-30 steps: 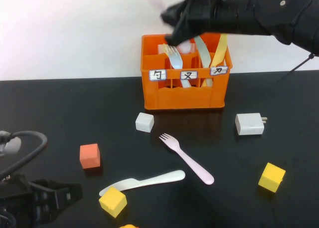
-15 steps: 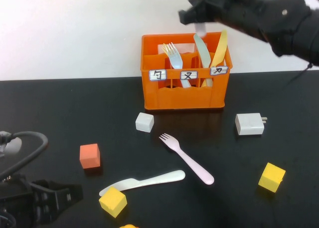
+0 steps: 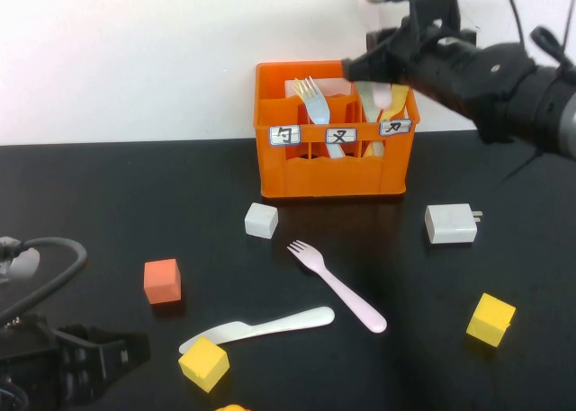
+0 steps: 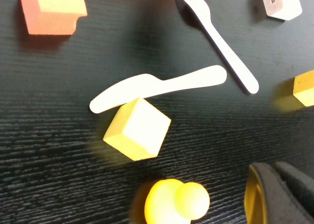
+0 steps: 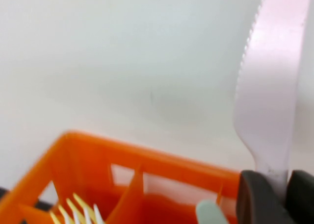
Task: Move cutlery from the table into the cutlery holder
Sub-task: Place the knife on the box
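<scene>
Matte black table (image 3: 117,186), right tool (image 5: 274,194) pinching serrated pale pink knife (image 5: 272,87), left tool (image 4: 279,194) closed

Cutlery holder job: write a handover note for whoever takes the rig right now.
Left gripper: shut, empty, parked at the table's near left corner.
Right gripper: shut on the pink knife, at the holder's right compartment.
Pink fork and white knife lie on the table.
Done: nothing released yet.
Left: release this knife, then fetch the other two.

My right gripper (image 3: 382,65) hovers over holder's (image 3: 331,173) right compartment w/ pink knife (image 3: 382,97); left gripper (image 3: 63,366) parked near-left above table (image 3: 108,195).
</scene>
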Controlling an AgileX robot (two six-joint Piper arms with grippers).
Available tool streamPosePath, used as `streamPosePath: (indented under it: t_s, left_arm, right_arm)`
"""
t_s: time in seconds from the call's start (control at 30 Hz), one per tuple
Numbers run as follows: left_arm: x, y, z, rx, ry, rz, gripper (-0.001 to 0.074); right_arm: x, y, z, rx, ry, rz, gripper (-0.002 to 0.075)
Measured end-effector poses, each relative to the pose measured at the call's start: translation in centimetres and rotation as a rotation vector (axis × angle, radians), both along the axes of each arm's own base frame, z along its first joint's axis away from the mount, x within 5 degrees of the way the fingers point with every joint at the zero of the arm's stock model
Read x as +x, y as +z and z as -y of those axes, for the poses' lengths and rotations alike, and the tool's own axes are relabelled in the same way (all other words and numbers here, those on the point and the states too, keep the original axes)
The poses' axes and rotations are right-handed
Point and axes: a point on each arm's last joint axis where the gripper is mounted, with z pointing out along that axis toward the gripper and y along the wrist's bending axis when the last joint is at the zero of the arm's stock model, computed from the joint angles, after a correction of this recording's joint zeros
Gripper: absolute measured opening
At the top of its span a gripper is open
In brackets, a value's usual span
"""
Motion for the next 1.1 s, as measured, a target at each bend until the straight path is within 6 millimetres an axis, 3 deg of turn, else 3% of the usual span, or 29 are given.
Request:
streamPosePath:
  t_s: [0.2, 0.6, 0.67, 0.9, 1.1]
  left_arm:
    - [0.0, 0.0, 0.0, 0.000, -0.005, -0.002, -0.0001]
    - [0.0, 0.0, 0.0, 0.000, -0.006, -0.002, -0.0001]
    - [0.0, 0.0, 0.0, 0.000, -0.006, -0.002, -0.0001]
    - [-0.1, 0.0, 0.0, 0.002, -0.009, -0.001, -0.0001]
    - [-0.1, 0.0, 0.0, 0.009, -0.017, 0.006, -0.0001]
  right_arm:
    - [0.5, -2.0, -0.2, -0.016, -0.002, -0.036, 0.0111]
    - [0.4, -2.6, -0.5, -0.134, 0.063, -0.023, 0.0116]
    - [0.4, -2.7, -0.5, -0.130, 0.063, -0.026, 0.0152]
    - [0.4, -2.7, -0.5, -0.127, 0.070, -0.032, 0.0417]
    - [-0.2, -1.3, -0.7, -0.172, 0.135, -0.006, 0.0425]
